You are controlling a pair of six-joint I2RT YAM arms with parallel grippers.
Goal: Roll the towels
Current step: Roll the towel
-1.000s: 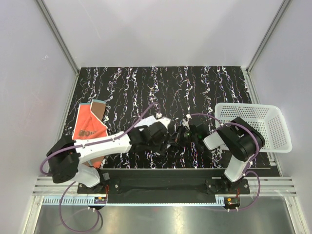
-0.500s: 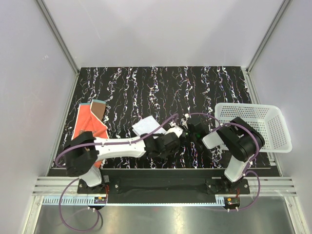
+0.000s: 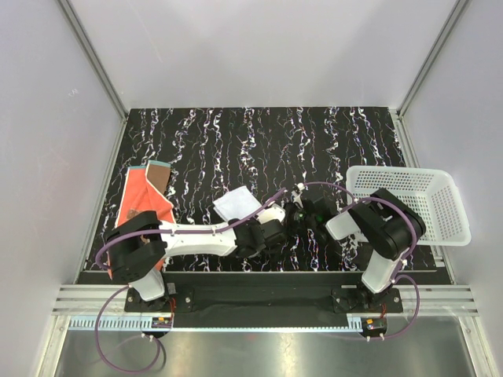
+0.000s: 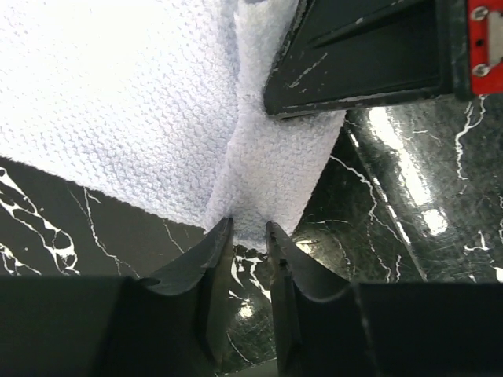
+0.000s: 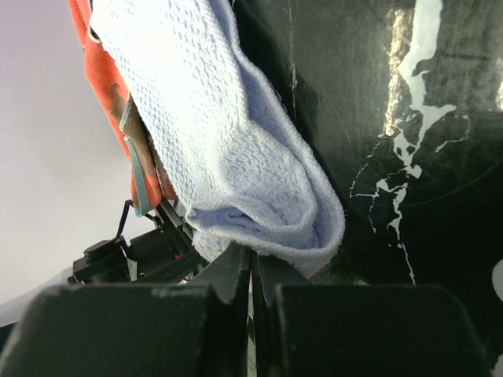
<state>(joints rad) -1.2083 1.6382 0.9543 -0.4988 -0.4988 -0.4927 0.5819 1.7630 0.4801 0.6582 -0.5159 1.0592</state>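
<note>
The white towel (image 3: 234,204) lies at the table's near middle, partly under my left arm. In the left wrist view the white towel (image 4: 118,102) creases down to my left gripper (image 4: 249,229), whose slightly open jaws stand at its near edge just above the table. One of my right gripper's fingers (image 4: 369,55) rests on the towel there. My right gripper (image 5: 253,255) is shut on the folded-over edge of the white towel (image 5: 212,133). From above, the two grippers (image 3: 277,221) (image 3: 299,210) face each other closely. The orange towel (image 3: 144,203) lies flat at the left, one brown corner turned up.
A white perforated basket (image 3: 452,212) stands at the right edge of the black marbled table. White walls close in the left, back and right. The orange towel (image 5: 98,71) also shows behind the white one in the right wrist view.
My left arm has lowered its gripper and turned it. The white towel's left part has come into view. The right arm has hardly moved.
</note>
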